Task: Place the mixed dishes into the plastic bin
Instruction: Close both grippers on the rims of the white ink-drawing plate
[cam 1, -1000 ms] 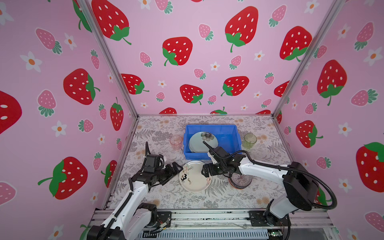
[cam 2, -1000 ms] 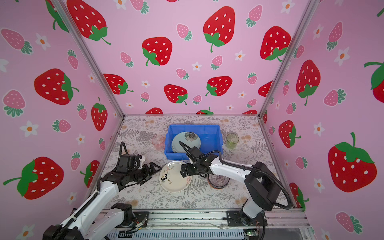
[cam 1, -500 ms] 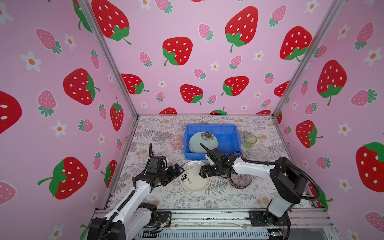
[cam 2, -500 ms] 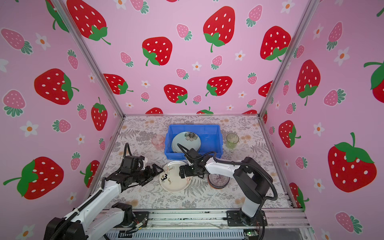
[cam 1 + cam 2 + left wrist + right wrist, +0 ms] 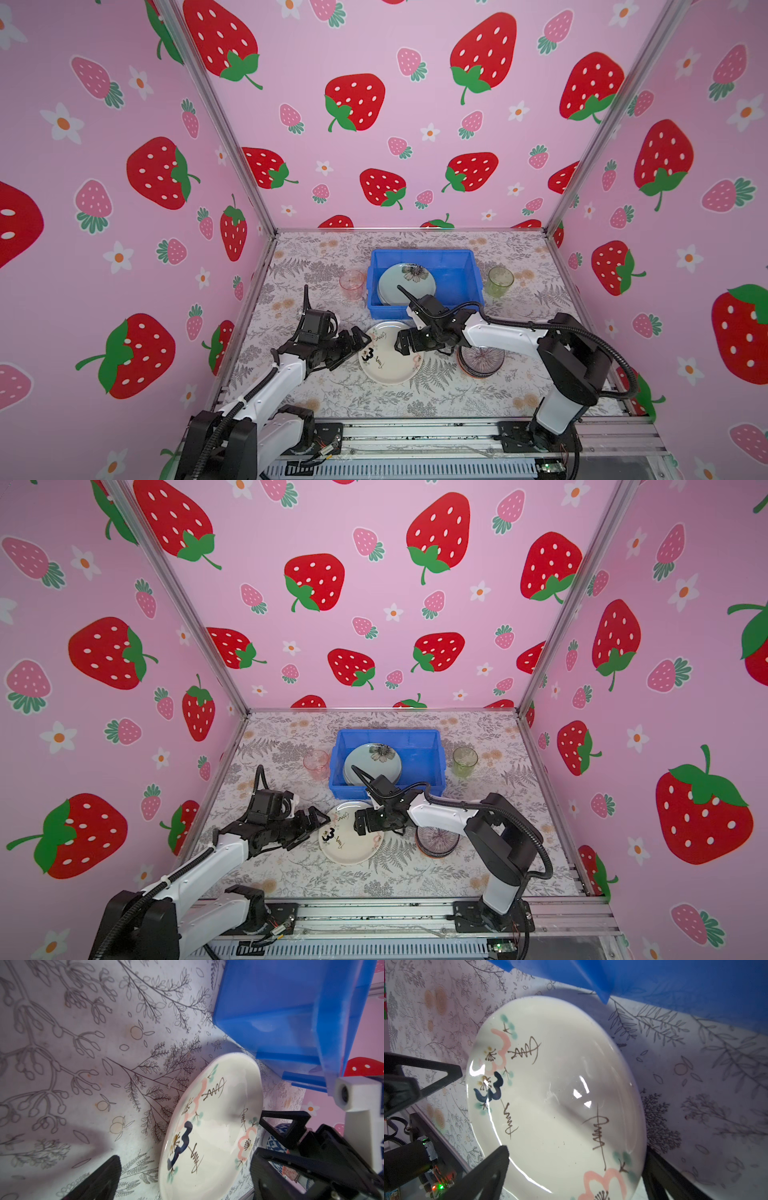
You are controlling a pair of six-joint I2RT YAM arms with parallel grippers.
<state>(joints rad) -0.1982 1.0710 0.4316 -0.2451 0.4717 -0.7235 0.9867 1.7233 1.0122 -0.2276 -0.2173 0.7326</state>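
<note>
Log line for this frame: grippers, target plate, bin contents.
left gripper open beside cream round plate with black 3 | right gripper open over same plate | blue plastic bin holds pale green flowered plate

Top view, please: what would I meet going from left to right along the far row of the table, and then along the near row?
Far row: pink tumbler → blue bin → green tumbler. Near row: left gripper → cream plate → stack of bowls.
</note>
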